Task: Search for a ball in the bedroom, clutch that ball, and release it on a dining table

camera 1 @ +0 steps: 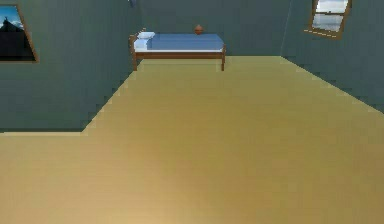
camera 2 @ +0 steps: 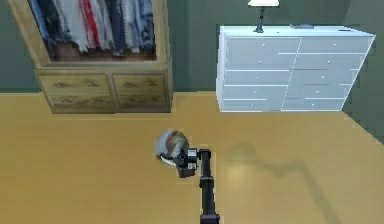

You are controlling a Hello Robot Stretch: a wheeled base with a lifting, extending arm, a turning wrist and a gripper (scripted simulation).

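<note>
Nearest us, our arm [camera 2: 207, 195] carries the gripper [camera 2: 173, 153] at a grey round blob [camera 2: 165, 143], perhaps the ball; we cannot tell its grip or whether it holds anything. Delivery remains.

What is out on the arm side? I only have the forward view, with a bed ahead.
Observer: A wardrobe with clothes hanging in it.
Operator: Anything beside it?
Observer: A white dresser, to the wardrobe's right in the arm side view.
Operator: Anything on top?
Observer: A lamp. The gripper shows against bare floor, nearer the robot than both pieces.
</note>
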